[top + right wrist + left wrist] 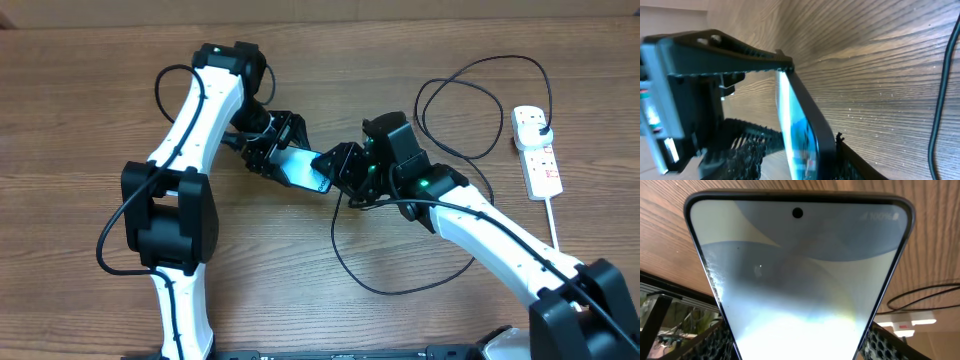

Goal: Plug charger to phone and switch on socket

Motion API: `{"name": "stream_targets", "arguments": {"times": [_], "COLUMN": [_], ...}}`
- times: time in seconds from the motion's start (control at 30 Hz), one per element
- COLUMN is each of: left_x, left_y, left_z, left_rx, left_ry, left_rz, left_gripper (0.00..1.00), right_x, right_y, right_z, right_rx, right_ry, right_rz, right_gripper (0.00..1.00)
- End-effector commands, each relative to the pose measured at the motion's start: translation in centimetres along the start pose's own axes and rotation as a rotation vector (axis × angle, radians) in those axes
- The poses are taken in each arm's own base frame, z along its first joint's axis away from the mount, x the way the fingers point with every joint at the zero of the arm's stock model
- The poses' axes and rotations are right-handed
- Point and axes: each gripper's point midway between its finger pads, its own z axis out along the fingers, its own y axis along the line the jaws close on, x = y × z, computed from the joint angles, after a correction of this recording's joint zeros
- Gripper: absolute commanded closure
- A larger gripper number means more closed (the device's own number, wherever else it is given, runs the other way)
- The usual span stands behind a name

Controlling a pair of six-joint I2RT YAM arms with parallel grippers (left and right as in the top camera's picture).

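Now the left hand (278,152) clamps the phone (305,168) across its width, while the right hand (338,171) straddles its other end, whether gripping I cannot tell.

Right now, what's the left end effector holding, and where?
Left end effector: the slim teal-screened smartphone, by its long edges, near the end with the front camera hole.

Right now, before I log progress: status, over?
Left hand shut on phone. Right hand around phone's other end, grip unclear. Cable loose on table, its tip unseen.
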Motion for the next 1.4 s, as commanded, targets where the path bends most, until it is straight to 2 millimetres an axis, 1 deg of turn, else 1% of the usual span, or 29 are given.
{"name": "stream_targets", "arguments": {"times": [0.0,0.13,0.2,0.3,0.53,0.77,0.87,1.03,1.23,1.3,1.37], "left_x": [1.8,2.4,2.6,2.6,2.7,3.9,3.9,3.9,3.9,3.9,3.9], "left_y": [-0.6,-0.6,-0.6,-0.6,-0.6,-0.9,-0.9,-0.9,-0.9,-0.9,-0.9], "left_z": [0.0,0.4,0.5,0.6,0.6,0.5,0.5,0.5,0.4,0.4,0.4], "left_rx": [0.015,0.005,0.001,0.000,0.001,0.018,0.019,0.019,0.020,0.020,0.020], "left_ry": [0.030,0.029,0.029,0.030,0.034,0.100,0.104,0.105,0.105,0.105,0.105], "left_rz": [0.016,0.030,0.035,0.037,0.037,0.037,0.036,0.039,0.039,0.039,0.039], "left_gripper": [0.30,0.30,0.30,0.29,0.28,0.28,0.28,0.28,0.28,0.27,0.24], "right_x": [0.2,0.8,1.0,1.1,1.1,1.1,1.0,1.0,1.0,0.9,0.8], "right_y": [-1.4,-1.6,-1.4,-1.0,-0.6,-0.5,-0.5,-0.5,-0.4,-0.2,0.0], "right_z": [1.5,2.3,2.5,2.6,2.6,2.6,2.6,2.6,2.6,2.6,2.6], "right_rx": [0.036,0.037,0.028,0.017,0.002,0.000,0.000,-0.001,-0.005,-0.013,-0.021], "right_ry": [0.016,0.041,0.043,0.043,0.038,0.037,0.036,0.036,0.034,0.031,0.027], "right_rz": [0.007,0.002,-0.014,-0.028,-0.036,-0.036,-0.026,-0.026,-0.028,-0.032,-0.036], "right_gripper": [0.56,0.60,0.61,0.63,0.73,0.78,0.84,0.89,0.92,0.94,0.96]}}
